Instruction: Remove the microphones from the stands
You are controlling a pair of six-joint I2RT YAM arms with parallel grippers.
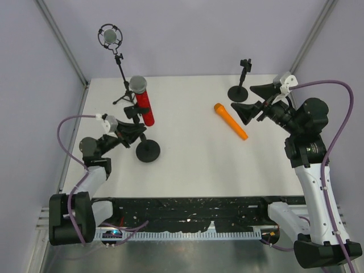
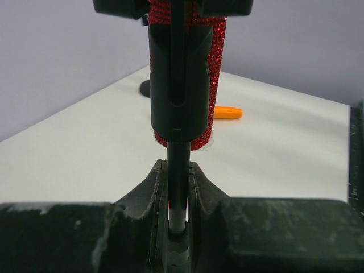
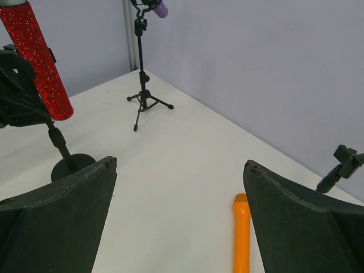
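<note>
- Top view: the red microphone (image 1: 143, 102) was seen seated in the clip of the stand (image 1: 148, 151) at the left of the bench (image 1: 193, 170), grille uppermost. The left fingers (image 1: 132, 133) were closed narrowly on the stand's pole just below the clip, and the stand was judged to be moving with them. The right fingers (image 1: 247, 112) were spread wide and held nothing. They were well apart from the red microphone, near an orange microphone (image 1: 230, 120) lying loose and an empty stand (image 1: 239, 91) at the back right
- Left wrist view: the pole (image 2: 178, 187) was shown pinched between the left fingers (image 2: 149, 193), with the clip (image 2: 179, 74) and the glittered body of the red microphone (image 2: 217, 57) directly above. This clamp should be held firm and low, so that the base is not lifted or tipped when the microphone is pulled
- Right wrist view: the red microphone (image 3: 37, 62) was seen far off at upper left, tilted in its clip, and bare bench was framed by the wide right fingers (image 3: 62, 222). The step in hand was judged to be the left arm's moving of the stand with its microphone. The body should be taken above the clip, where red is exposed, and drawn out along its own axis rather than sideways, lest the clip bind or the stand be dragged over
</note>
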